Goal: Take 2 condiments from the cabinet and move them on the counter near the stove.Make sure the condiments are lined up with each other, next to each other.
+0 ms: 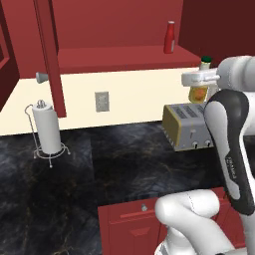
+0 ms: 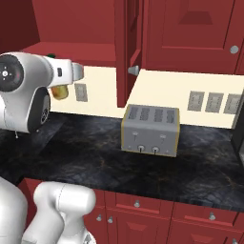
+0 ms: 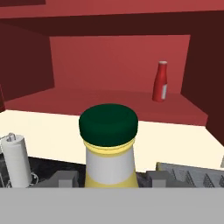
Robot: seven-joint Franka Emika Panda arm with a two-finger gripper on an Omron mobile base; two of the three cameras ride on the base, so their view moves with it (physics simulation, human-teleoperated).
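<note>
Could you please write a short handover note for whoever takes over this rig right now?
Gripper: shut on the yellow bottle, held upright in the air, out of the cabinet and to the left of the toaster.
Red bottle: upright on the cabinet shelf, near its right end.
Counter: neither condiment is on it yet; a paper towel holder stands at its left.
Done: yellow bottle picked and lifted out.
Left: set the yellow bottle on the counter near the stove, fetch the red bottle, place it right beside the yellow one, lined up.
</note>
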